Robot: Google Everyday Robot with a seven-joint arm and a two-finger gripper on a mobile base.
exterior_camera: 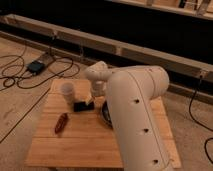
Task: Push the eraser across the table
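**Gripper down at the eraser, much of the worktop hidden by the arm**

The thick white arm (pixel 137 115) fills the right of the view and covers the right half of the worktop (pixel 75 145). A dark round thing (pixel 105 113) peeps out at its edge, too cut off to name. The gripper (pixel 93 99) is a blurred shape low over the worktop (whether it is wide or narrow I cannot tell).

The eraser (pixel 83 106) lies flat near the middle of the worktop, its long axis running left to right, with the gripper at its right end. A paper cup (pixel 67 93) stands just behind it, and a red-brown stick (pixel 61 122) lies nearer the front left.

The arm rises from the lower right, bends at the elbow, reaches left and turns down at the wrist.
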